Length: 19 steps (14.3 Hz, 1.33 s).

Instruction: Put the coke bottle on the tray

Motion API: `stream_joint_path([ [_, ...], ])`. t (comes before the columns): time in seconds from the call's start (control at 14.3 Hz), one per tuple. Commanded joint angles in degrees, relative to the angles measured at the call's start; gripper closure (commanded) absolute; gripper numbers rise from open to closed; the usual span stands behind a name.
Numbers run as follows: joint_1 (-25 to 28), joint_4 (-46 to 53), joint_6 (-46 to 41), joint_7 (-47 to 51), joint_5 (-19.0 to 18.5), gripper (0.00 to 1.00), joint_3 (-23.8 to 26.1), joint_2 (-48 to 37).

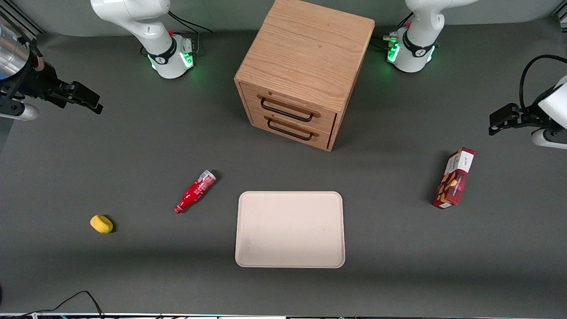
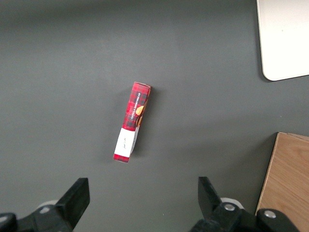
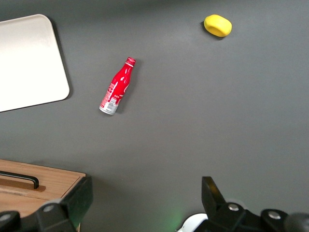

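Note:
The coke bottle (image 1: 195,191) (image 3: 116,87) is small, red and white-lettered. It lies on its side on the dark table, its cap end nearer the front camera and its silvery base toward the cabinet. The cream-beige tray (image 1: 290,229) (image 3: 26,63) lies flat beside it with nothing on it, toward the parked arm's end. My right gripper (image 1: 94,104) (image 3: 145,186) hangs open above the table at the working arm's end. It is well apart from the bottle, farther from the front camera, and holds nothing.
A wooden two-drawer cabinet (image 1: 305,71) (image 3: 29,186) stands mid-table, farther from the front camera than the tray. A yellow lump (image 1: 101,223) (image 3: 217,25) lies toward the working arm's end. A red snack box (image 1: 453,178) (image 2: 133,121) lies toward the parked arm's end.

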Motion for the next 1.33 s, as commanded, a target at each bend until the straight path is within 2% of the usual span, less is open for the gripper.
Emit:
stream_joint_path([
  [0.0, 0.1, 1.6, -1.5, -1.3, 1.4, 0.00, -0.8, 0.8],
  [0.91, 0.2, 1.3, -1.9, -2.0, 1.4, 0.00, -1.0, 1.0],
  [1.26, 0.6, 8.8, -1.7, 1.8, 2.2, 0.00, -0.1, 6.7],
])
